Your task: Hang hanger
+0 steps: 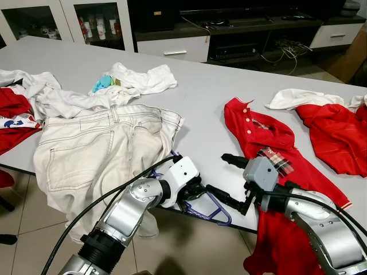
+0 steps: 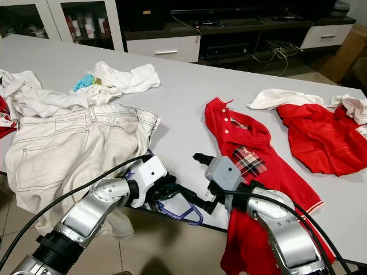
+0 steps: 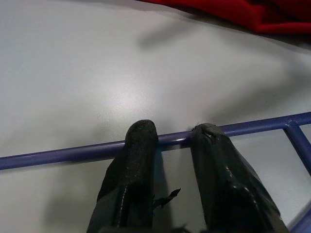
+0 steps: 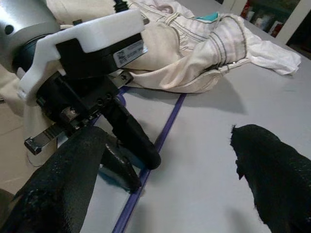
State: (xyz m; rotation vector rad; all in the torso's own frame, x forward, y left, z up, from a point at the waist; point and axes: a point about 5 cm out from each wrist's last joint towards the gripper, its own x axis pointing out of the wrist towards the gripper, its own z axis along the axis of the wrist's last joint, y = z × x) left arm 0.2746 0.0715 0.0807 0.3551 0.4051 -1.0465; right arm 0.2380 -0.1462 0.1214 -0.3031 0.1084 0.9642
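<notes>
While the left hand (image 1: 198,192) pinches the stiff, light purple hanger (image 1: 213,213) seemingly by its bar, desk (image 1: 200,97) edge at six o'clock, the right hand (image 1: 232,180) gapes wide.

Home living room; TV stand (image 1: 241,34); laundry

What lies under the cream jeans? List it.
One end of the purple hanger runs under the cream jeans, its exposed bar pinched by the left gripper. How far it runs beneath is hidden.

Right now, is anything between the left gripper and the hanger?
No. The left gripper is already at the purple hanger at the table's near edge, its fingers both lying across the bar. Right gripper hovers open beside it.
</notes>
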